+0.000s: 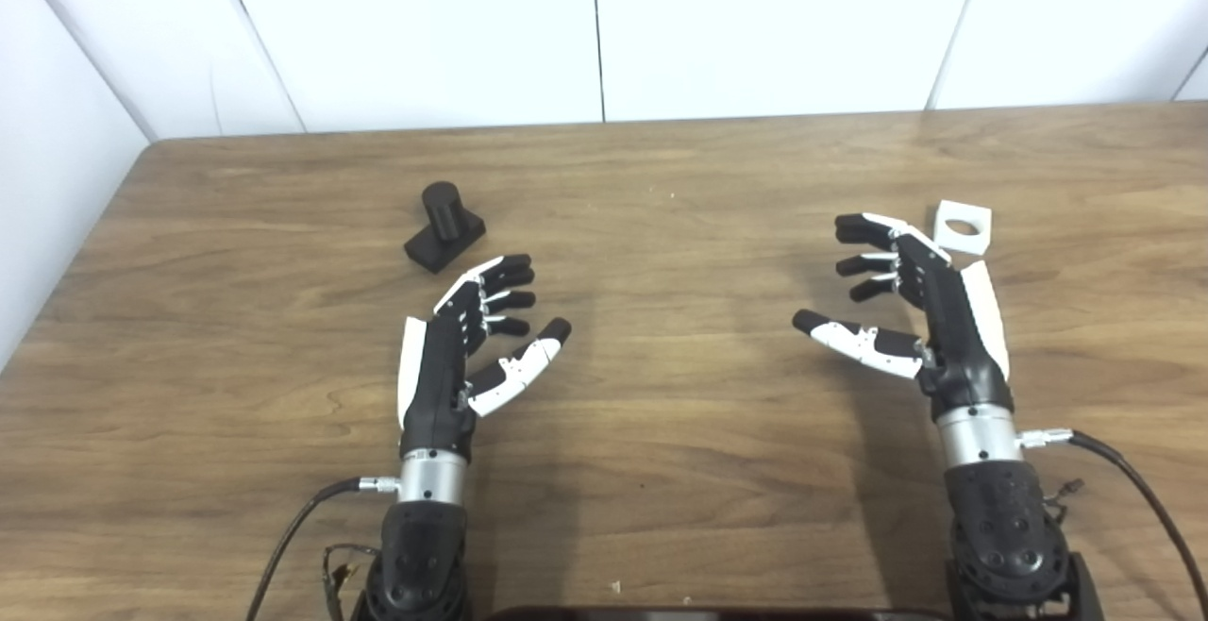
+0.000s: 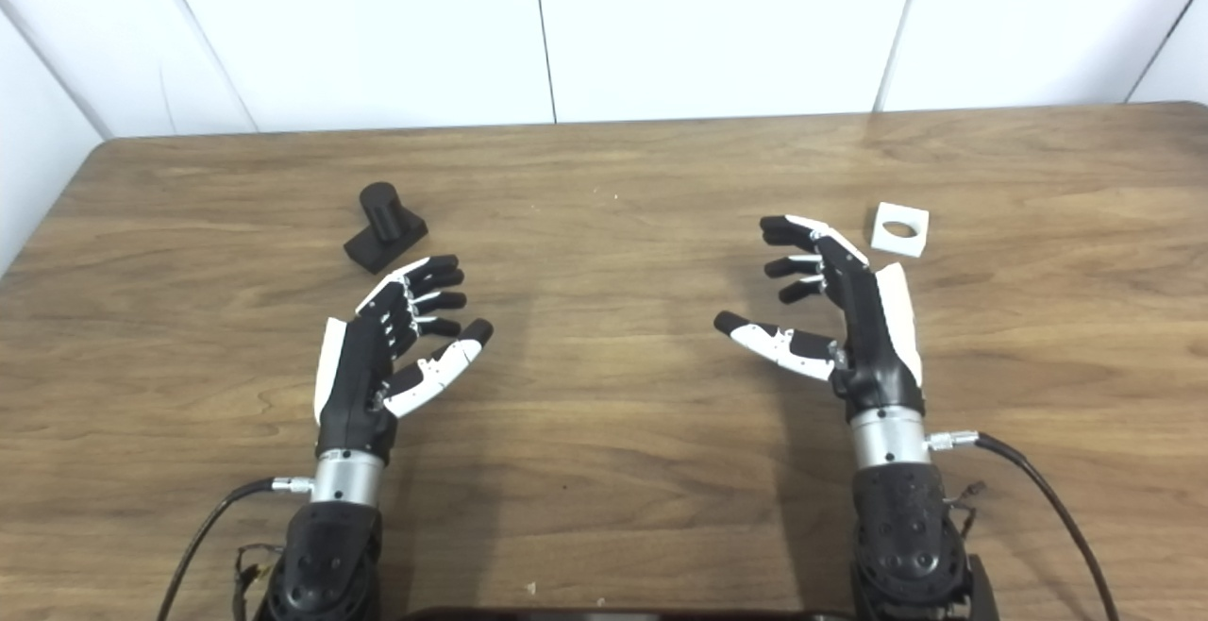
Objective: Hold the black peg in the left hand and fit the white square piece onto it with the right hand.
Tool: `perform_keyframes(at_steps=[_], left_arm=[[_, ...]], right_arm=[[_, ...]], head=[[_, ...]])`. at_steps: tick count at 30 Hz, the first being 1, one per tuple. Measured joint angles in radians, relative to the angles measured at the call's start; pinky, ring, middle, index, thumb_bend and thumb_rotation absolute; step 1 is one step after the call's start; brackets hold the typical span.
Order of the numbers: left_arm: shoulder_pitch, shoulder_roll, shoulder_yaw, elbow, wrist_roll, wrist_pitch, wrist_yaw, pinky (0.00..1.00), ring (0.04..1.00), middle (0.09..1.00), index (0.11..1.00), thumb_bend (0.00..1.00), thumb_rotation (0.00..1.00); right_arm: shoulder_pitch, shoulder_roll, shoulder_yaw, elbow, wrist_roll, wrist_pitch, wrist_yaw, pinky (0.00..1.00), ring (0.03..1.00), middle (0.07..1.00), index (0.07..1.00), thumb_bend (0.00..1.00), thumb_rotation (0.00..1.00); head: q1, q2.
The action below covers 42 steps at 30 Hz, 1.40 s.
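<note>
Two parts on the table [image 1: 661, 470], neither one picked up yet. The peg [image 1: 444, 225] lies far left — a black cylinder on a square black base, standing so the cylinder points straight up, as far as I can tell. The white square [image 1: 963, 227] lies flat at far right, its round hole facing up.

My left hand [image 1: 472, 338] is empty, fingers spread and thumb out, palm turned inward; its fingertips are just short of the peg, not touching. My right hand [image 1: 906, 310] is likewise empty and spread, palm inward, with the white square just beyond and to the outside of its fingertips.

I read this as a ready pose — each hand parked beside its own part so neither arm has to cross the other. Both palms face the centre, which suits bringing the parts together there.

Likely next: left closes on the peg.
</note>
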Motion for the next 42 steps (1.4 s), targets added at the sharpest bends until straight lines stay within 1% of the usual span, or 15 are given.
perform_keyframes(at_steps=[2,4,6,8,9,10,13,18,22,29,32,34,37,40,42], left_arm=[[0.0,0.0,-0.001,0.0,-0.001,0.0,0.0,0.58,0.691,0.74,0.711,0.6,0.18],[0.0,0.0,-0.003,0.0,0.0,0.0,0.0,0.58,0.685,0.743,0.708,0.6,0.18],[0.0,0.0,-0.008,0.001,0.009,-0.001,0.003,0.57,0.675,0.737,0.706,0.59,0.19],[0.0,0.0,-0.016,0.005,0.021,-0.003,0.007,0.57,0.673,0.732,0.706,0.59,0.19],[-0.001,-0.002,-0.022,0.012,0.034,-0.007,0.011,0.57,0.674,0.731,0.706,0.59,0.18],[-0.001,-0.004,-0.026,0.016,0.038,-0.007,0.014,0.58,0.688,0.739,0.709,0.6,0.17],[0.0,-0.023,-0.039,0.037,0.05,-0.008,0.022,0.57,0.693,0.742,0.713,0.61,0.18],[-0.003,-0.052,-0.058,0.057,0.071,-0.019,0.041,0.55,0.672,0.73,0.713,0.59,0.16],[-0.012,-0.051,-0.058,0.066,0.079,-0.038,0.052,0.56,0.688,0.733,0.715,0.59,0.18],[-0.015,-0.047,-0.054,0.066,0.092,-0.038,0.055,0.59,0.71,0.739,0.714,0.61,0.2],[-0.019,-0.037,-0.048,0.066,0.103,-0.037,0.055,0.58,0.704,0.74,0.712,0.62,0.24],[-0.024,-0.028,-0.043,0.063,0.132,-0.022,0.056,0.58,0.704,0.744,0.714,0.63,0.27],[-0.032,-0.007,-0.04,0.019,0.212,0.039,0.056,0.61,0.716,0.751,0.722,0.62,0.31],[-0.051,0.01,-0.038,-0.029,0.285,0.107,0.052,0.62,0.721,0.752,0.723,0.64,0.3],[-0.063,0.018,-0.037,-0.049,0.315,0.139,0.048,0.6,0.706,0.747,0.716,0.63,0.27]], right_arm=[[0.0,0.0,0.001,0.0,0.0,0.0,0.0,0.52,0.645,0.746,0.731,0.64,0.08],[0.0,0.0,0.001,0.0,0.0,0.0,0.0,0.52,0.645,0.745,0.729,0.64,0.09],[0.0,-0.002,0.0,0.0,0.0,0.0,0.0,0.53,0.651,0.744,0.728,0.63,0.1],[0.0,-0.006,-0.001,0.0,-0.001,0.0,0.0,0.53,0.657,0.745,0.732,0.63,0.08],[0.0,-0.011,-0.003,0.0,0.0,0.0,0.0,0.53,0.659,0.747,0.733,0.63,0.08],[0.001,-0.015,-0.006,0.001,0.003,-0.001,0.001,0.51,0.651,0.747,0.73,0.62,0.05],[0.002,-0.032,-0.022,0.008,0.022,-0.006,0.001,0.52,0.657,0.751,0.731,0.63,0.01],[0.007,-0.037,-0.045,0.005,0.056,0.004,0.005,0.56,0.681,0.763,0.741,0.62,0.0],[0.01,-0.03,-0.045,-0.005,0.064,0.043,0.014,0.57,0.696,0.774,0.747,0.63,0.0],[0.008,-0.028,-0.043,-0.023,0.063,0.069,0.027,0.56,0.686,0.768,0.739,0.64,0.0],[0.008,-0.029,-0.043,-0.03,0.063,0.076,0.028,0.56,0.685,0.766,0.733,0.64,0.0],[0.006,-0.029,-0.043,-0.031,0.063,0.081,0.03,0.56,0.685,0.764,0.73,0.64,0.0],[0.006,-0.029,-0.044,-0.033,0.063,0.085,0.031,0.56,0.679,0.758,0.725,0.65,0.0],[0.002,-0.03,-0.044,-0.033,0.064,0.085,0.031,0.55,0.664,0.75,0.725,0.66,0.0],[-0.002,-0.03,-0.045,-0.033,0.064,0.087,0.032,0.55,0.663,0.75,0.725,0.65,0.0]], head=[[0.015,-0.005],[0.052,-0.009],[0.118,-0.02],[0.138,-0.025],[0.181,-0.035],[0.243,-0.052],[0.287,-0.066],[0.298,-0.081],[0.295,-0.083],[0.293,-0.084],[0.295,-0.084],[0.296,-0.084],[0.296,-0.086],[0.298,-0.086],[0.296,-0.087]])
